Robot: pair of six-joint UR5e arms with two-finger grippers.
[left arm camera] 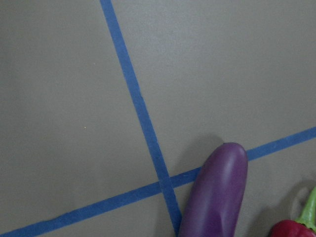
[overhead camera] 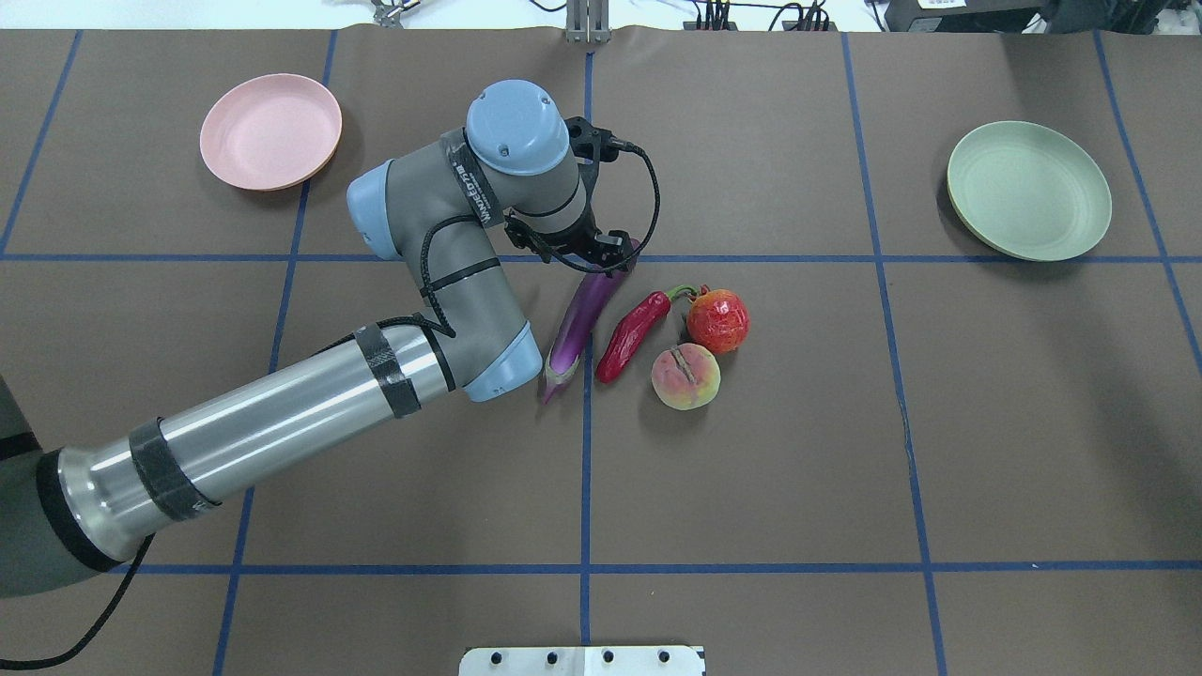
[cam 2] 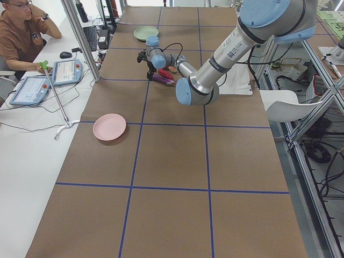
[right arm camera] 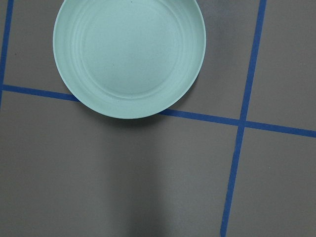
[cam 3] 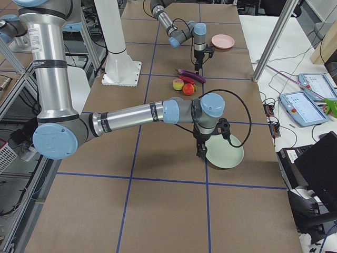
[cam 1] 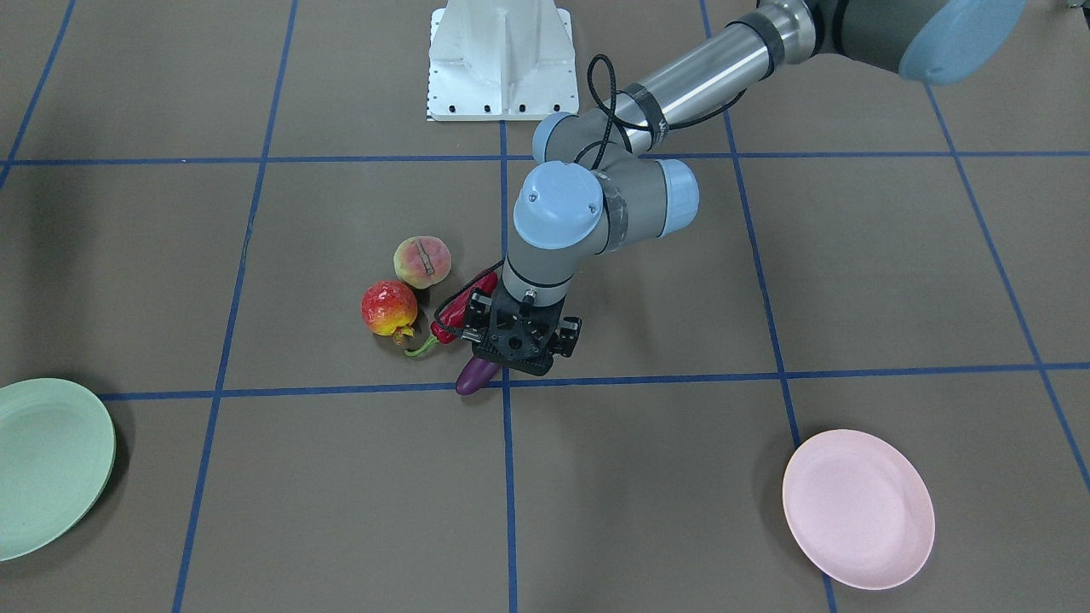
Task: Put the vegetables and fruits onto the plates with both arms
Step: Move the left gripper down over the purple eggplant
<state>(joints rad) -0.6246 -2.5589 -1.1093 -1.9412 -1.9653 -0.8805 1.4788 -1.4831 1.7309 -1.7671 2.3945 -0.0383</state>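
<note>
At the far left the pale pink plate (overhead camera: 270, 131) sits on the brown counter (overhead camera: 845, 451), round, shallow and matte. Next to it the left arm reaches in, and its left claw (overhead camera: 601, 261) points straight down over the rounded far tip of the eggplant (overhead camera: 582, 319); its fingers are apart, but I cannot tell if they touch the skin. The eggplant is long, slim and glossy purple, and its pale calyx end points toward the robot. Just beside it lies the red chili pepper (overhead camera: 634, 333), shorter and wrinkled, whose green stem curves to the pomegranate-like fruit (overhead camera: 718, 320). This fruit is round, red with yellow, and has a small crown. The peach (overhead camera: 686, 376) is right against it, pale pink-yellow with a brownish groove. All four lie on the counter between the plates. Well apart at the right is the mint green plate (overhead camera: 1028, 191). The right claw (cam 3: 200, 152) hangs at its edge; I cannot tell its state, open or closed.
</note>
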